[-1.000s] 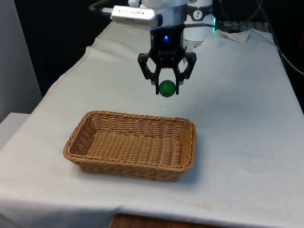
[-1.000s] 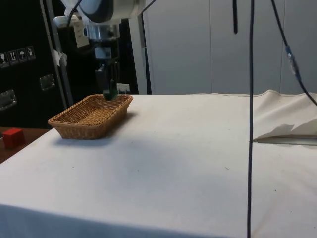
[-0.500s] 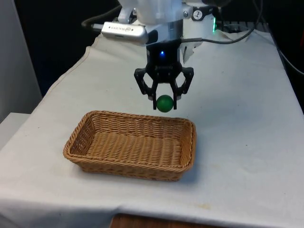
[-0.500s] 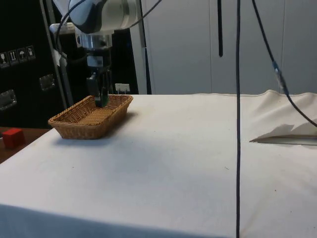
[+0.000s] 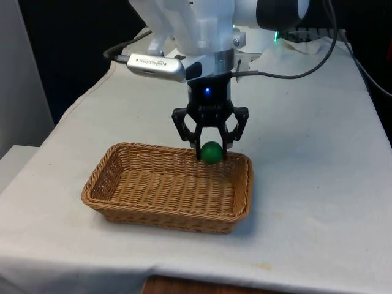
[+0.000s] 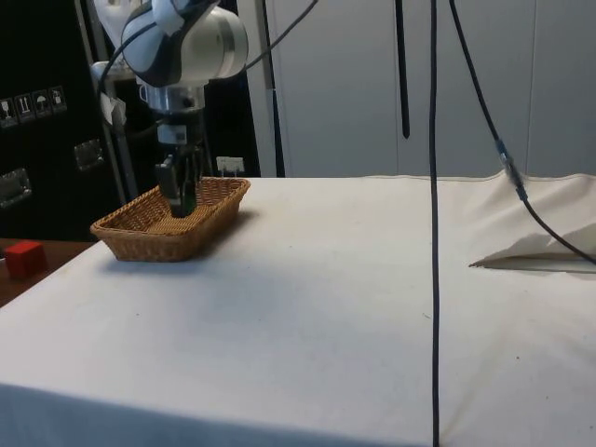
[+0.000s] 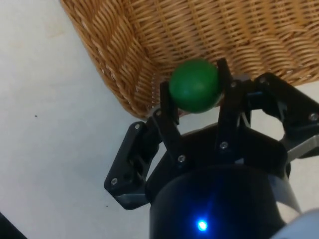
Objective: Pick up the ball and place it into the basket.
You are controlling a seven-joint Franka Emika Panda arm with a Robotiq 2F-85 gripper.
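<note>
One table (image 5: 318, 153) under the white cloth carries everything you need to look at, and the cloth is rumpled along its far edge in the side view (image 6: 540, 251). You see the white arm (image 5: 202, 30) coming down over the table's far half, with a black cable (image 5: 288, 70) looping off it toward the front view's right. Next in size, the wicker basket (image 5: 171, 187) sits on the cloth toward the front view's left, long side facing the front camera, upright and flat. In the side view you find the same basket (image 6: 168, 223) near the table's far corner, with a small red block (image 6: 23, 258) off the table beyond it.

Your gripper (image 5: 211, 154) hangs vertical over the basket's far rim, at the corner on the front view's right. From the side it (image 6: 181, 203) sits low, tips about level with the rim. Jaws are narrow, clamped on the green ball (image 5: 212, 152), one finger on each side of it. Wrist view confirms: fingers (image 7: 169, 117) press both flanks of the ball (image 7: 194, 85), and the basket's woven wall (image 7: 129, 64) runs right beneath it, so the ball is over the rim edge, partly above the interior and partly above the wall. You can't tell from these views whether the ball touches the wicker; it looks held just clear, not resting in the basket
</note>
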